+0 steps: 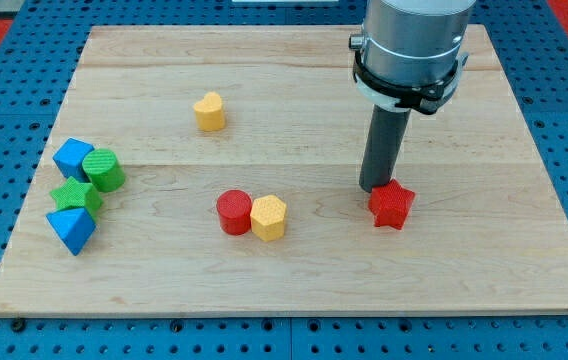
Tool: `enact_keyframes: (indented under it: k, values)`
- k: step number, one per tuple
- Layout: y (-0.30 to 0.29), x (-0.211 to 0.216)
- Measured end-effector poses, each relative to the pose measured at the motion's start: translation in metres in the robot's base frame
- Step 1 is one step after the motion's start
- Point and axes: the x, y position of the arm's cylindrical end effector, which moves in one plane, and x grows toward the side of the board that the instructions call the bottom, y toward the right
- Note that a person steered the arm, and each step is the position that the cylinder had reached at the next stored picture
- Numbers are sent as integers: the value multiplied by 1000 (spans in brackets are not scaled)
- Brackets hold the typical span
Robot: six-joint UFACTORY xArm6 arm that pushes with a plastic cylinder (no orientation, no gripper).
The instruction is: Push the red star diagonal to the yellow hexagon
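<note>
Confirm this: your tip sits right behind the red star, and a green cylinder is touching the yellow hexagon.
Not quite. In the camera view my tip does sit just behind the red star, but the cylinder touching the yellow hexagon is the red cylinder, not a green one.

My arm reaches down from the view's top, rod upright, my tip (375, 189) on the board.

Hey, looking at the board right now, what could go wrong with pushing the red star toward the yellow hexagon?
1. My tip touches the red star at its upper left corner, off centre, so the star may spin or slip aside.
2. The red cylinder touches the yellow hexagon; a hard push could knock both away.
</note>
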Motion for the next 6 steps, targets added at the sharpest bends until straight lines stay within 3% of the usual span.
enact_keyframes:
  k: [3,4,5,6]
  values:
    - [-26,108]
    - [29,89]
    - [43,37]
    - [82,10]
